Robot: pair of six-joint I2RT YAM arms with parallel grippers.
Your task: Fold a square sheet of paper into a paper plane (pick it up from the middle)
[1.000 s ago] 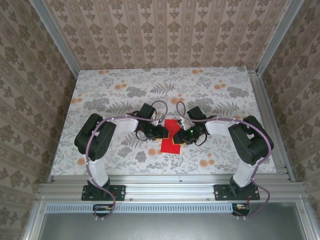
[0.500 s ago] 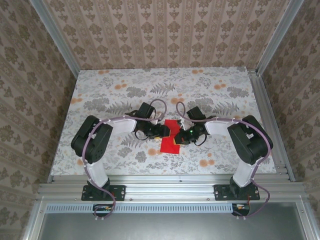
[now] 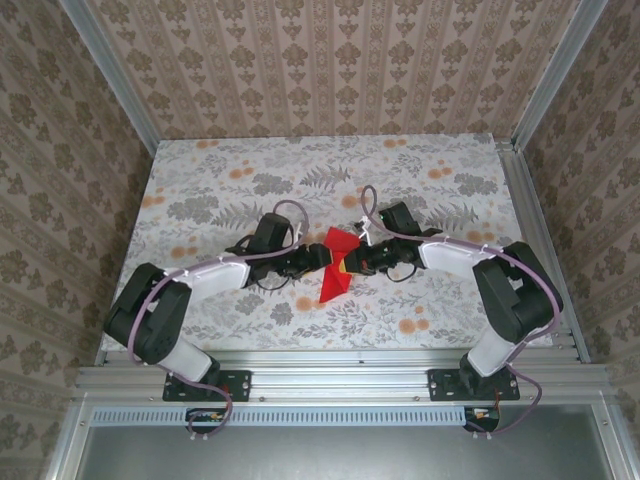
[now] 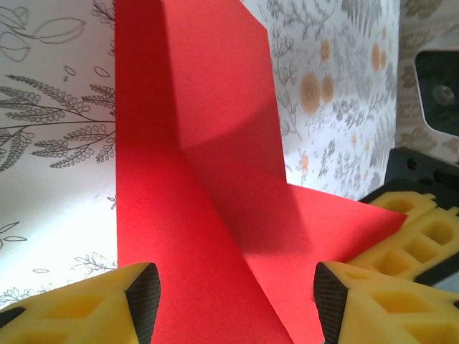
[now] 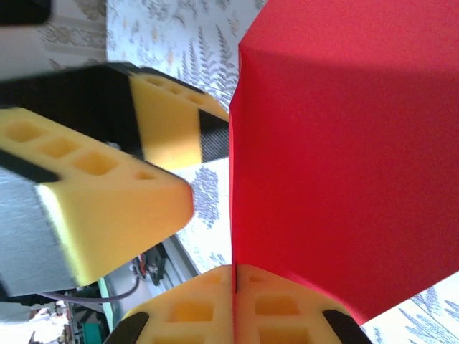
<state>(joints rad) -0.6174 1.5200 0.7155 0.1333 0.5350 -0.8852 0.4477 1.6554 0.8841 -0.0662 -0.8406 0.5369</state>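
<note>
The square sheet of paper [image 3: 335,278] is bright red and hangs creased above the table between both grippers. My right gripper [image 3: 353,262] is shut on its edge; in the right wrist view the paper [image 5: 344,143] runs up from the pressed-together yellow pads [image 5: 208,308]. My left gripper [image 3: 318,258] stands open, its black-faced pads [image 4: 143,297] wide apart on either side of the sheet [image 4: 193,143], which shows a diagonal fold. The paper plane is not finished yet.
The floral table [image 3: 250,170] is walled in by patterned panels and a metal frame [image 3: 530,210]. The two grippers sit close together at the table's middle; the left one's yellow finger [image 5: 107,208] looms beside the right gripper [image 5: 235,287].
The paper has come up off the table and stands folded between the grippers. The right gripper shut on it, the left gripper opened. The left arm has stretched out lower and to the left.
</note>
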